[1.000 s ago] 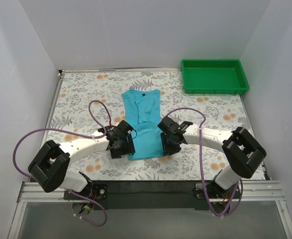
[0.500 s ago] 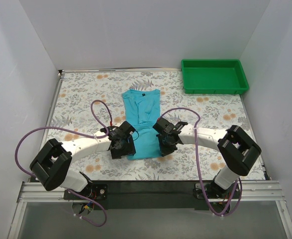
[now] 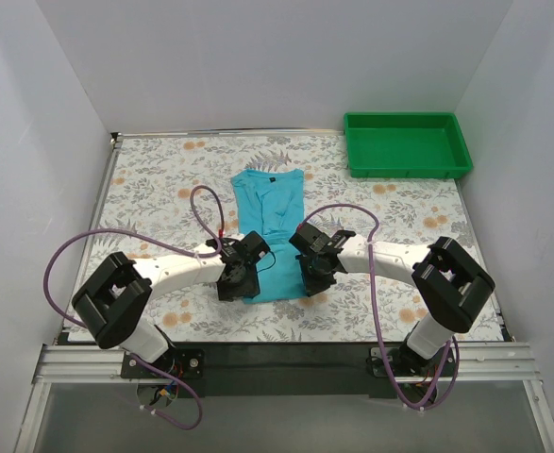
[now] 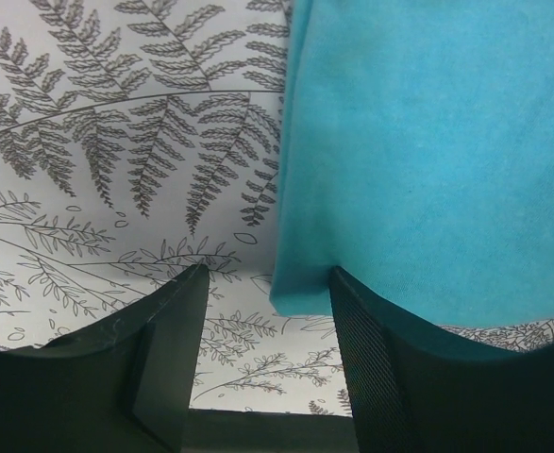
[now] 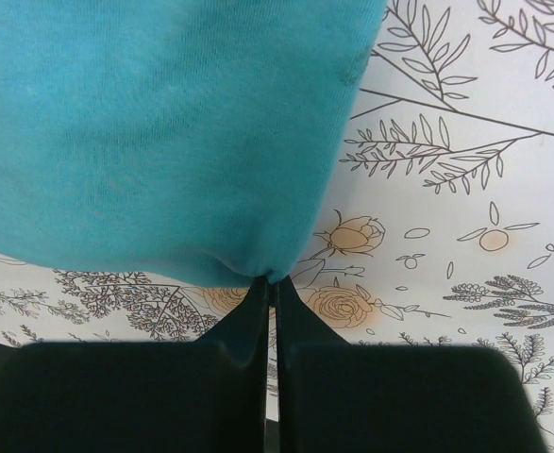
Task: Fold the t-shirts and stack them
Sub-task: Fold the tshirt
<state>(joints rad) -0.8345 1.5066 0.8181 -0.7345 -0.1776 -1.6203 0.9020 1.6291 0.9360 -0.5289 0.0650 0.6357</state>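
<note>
One turquoise t-shirt (image 3: 269, 226) lies folded into a long strip in the middle of the floral table, collar at the far end. My left gripper (image 3: 240, 281) sits at its near left corner. In the left wrist view that gripper (image 4: 267, 283) is open, with the shirt's corner (image 4: 305, 278) between the fingers, next to the right finger (image 4: 371, 349). My right gripper (image 3: 309, 277) is at the near right corner. In the right wrist view it (image 5: 270, 283) is shut, pinching the puckered hem of the t-shirt (image 5: 163, 123).
A green plastic tray (image 3: 405, 145) stands at the back right corner. White walls close in the table on three sides. Purple cables loop over both arms. The floral tablecloth (image 4: 116, 142) shows on both sides of the shirt.
My right gripper has shut on the shirt's near right hem. My left arm has slid right to the near left corner, and its jaws have narrowed a little.
</note>
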